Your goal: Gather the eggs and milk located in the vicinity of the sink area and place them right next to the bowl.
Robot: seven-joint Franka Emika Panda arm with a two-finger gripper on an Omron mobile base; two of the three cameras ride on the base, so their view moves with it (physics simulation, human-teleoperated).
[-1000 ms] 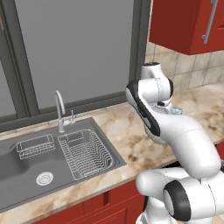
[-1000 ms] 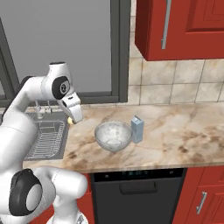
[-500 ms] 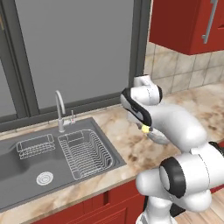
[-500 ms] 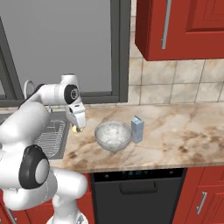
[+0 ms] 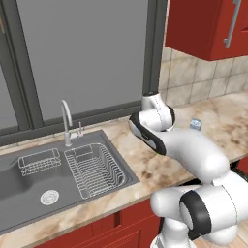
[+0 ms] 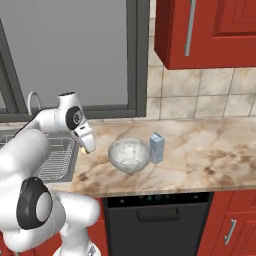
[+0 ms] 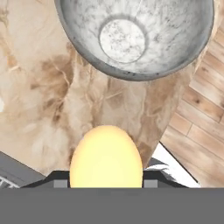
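Pincer (image 6: 87, 148) now nearer bowl (image 6: 129, 155), clamped around yellow egg (image 7: 106, 157)

The left base view looks forward and down from behind the arm, over the sink (image 5: 58, 174) and counter (image 5: 145, 164); the right base view looks from the other side (further along) at the bowl (image 6: 129, 155) and the same sink (image 6: 57, 157); the hand view hangs above the counter between the sink and the bowl (image 7: 135, 35), facing down.
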